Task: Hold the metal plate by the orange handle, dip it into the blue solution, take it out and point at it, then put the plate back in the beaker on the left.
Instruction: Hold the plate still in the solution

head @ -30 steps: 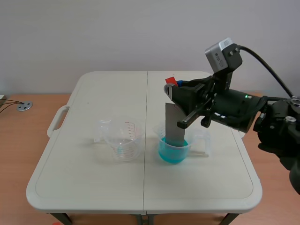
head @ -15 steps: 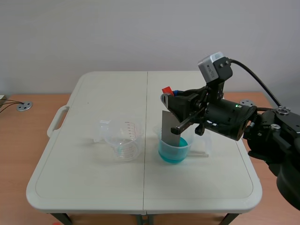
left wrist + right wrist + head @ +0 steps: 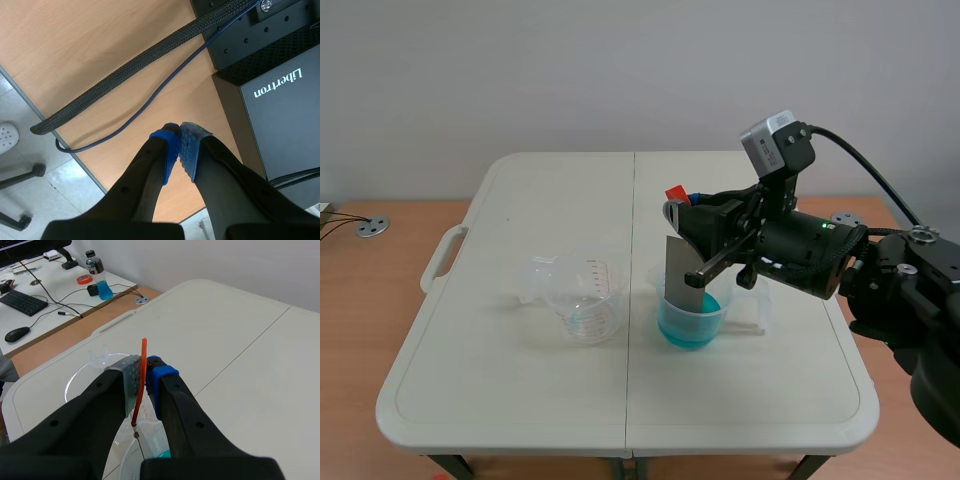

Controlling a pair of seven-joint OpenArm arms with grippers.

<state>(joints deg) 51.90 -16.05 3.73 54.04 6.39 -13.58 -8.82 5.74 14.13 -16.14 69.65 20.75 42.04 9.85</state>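
White folding table [image 3: 520, 380], plain wall behind. Right gripper [image 3: 145, 376] was clamped on the orange handle [image 3: 141, 390], which stood upright between its pads. Metal plate [image 3: 682, 272] hung below the handle, its lower end down inside the beaker of blue solution [image 3: 692, 322]. Clear beaker [image 3: 582, 298] stood to the left of that one, apart from it. Left gripper [image 3: 180, 142] was off the table, closed on nothing with pads meeting, over a wooden desk [image 3: 100, 60] beside a black box [image 3: 280, 110]

Scene camera overlooks the table [image 3: 510, 400]; right wrist camera sees it closer
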